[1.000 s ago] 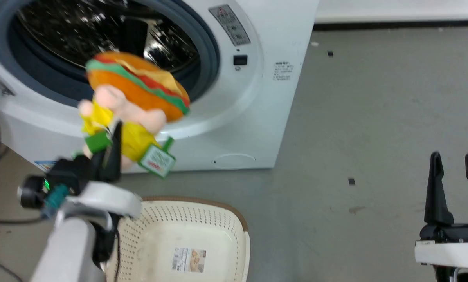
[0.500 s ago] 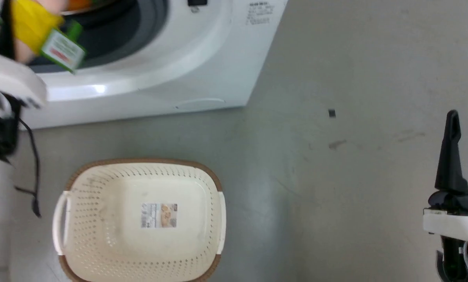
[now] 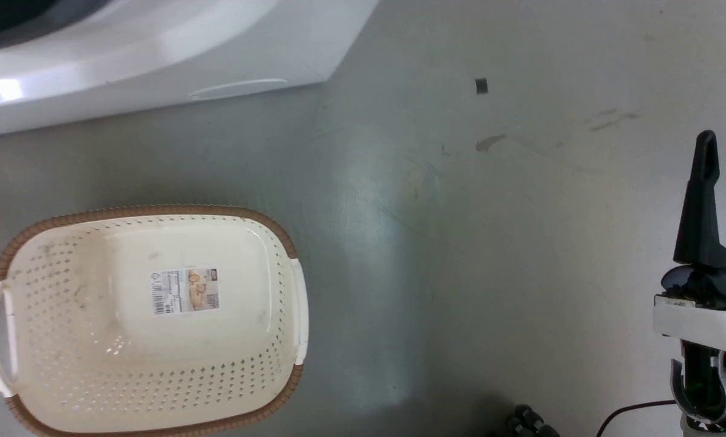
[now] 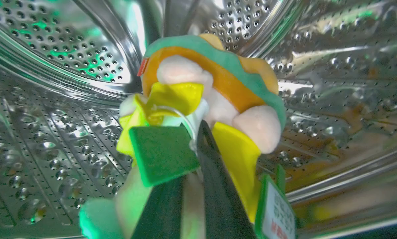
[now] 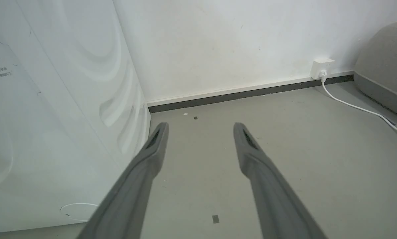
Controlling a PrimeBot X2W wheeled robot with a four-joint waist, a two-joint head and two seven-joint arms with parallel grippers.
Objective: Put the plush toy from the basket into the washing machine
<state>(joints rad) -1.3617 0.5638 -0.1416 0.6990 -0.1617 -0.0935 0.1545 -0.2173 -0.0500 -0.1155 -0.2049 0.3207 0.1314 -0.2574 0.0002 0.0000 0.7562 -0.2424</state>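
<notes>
The large white front-loading washing machine (image 3: 156, 54) takes the head view's top left corner, and its lower front edge meets the grey floor (image 3: 460, 243), which lies open to the right. One cream perforated plastic basket (image 3: 144, 210) with a brown woven-look rim stands near the machine, apart from it. One orange-and-green burger-shaped plush toy (image 4: 225, 79) is inside the shiny perforated steel drum (image 4: 52, 49), pinched between the left gripper (image 4: 193, 139) fingers. The right gripper (image 5: 200, 127) fingers are spread, grasping nothing, over open floor.
</notes>
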